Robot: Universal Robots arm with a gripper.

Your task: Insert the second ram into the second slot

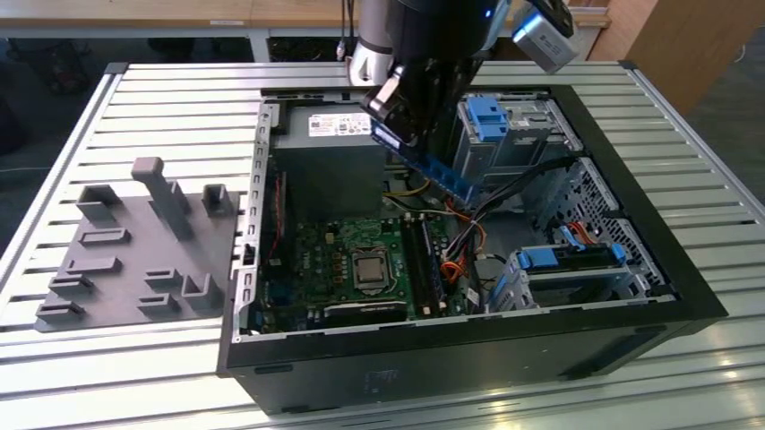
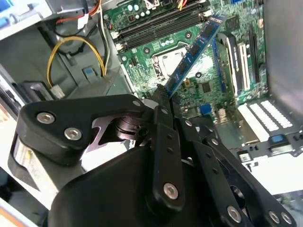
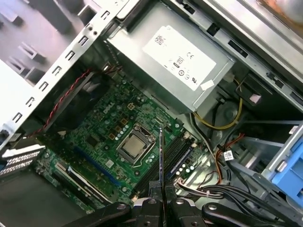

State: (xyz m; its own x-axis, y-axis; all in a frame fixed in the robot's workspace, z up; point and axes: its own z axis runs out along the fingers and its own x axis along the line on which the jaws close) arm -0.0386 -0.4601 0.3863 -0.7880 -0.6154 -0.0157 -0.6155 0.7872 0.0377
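**Fig.** We see the gripper (image 2: 163, 94) closed tight near the middle of the blue ram stick (image 2: 191, 52). The stick hangs tilted in the air above the motherboard (image 3: 102, 127), clear of the memory slots (image 2: 161, 21). Pinched near its middle, it may pivot in the fingers. If it arrives tilted or off-line, it could jam on a slot's edge or strike the processor socket (image 3: 135, 144) or the nearby cables (image 3: 227, 191).
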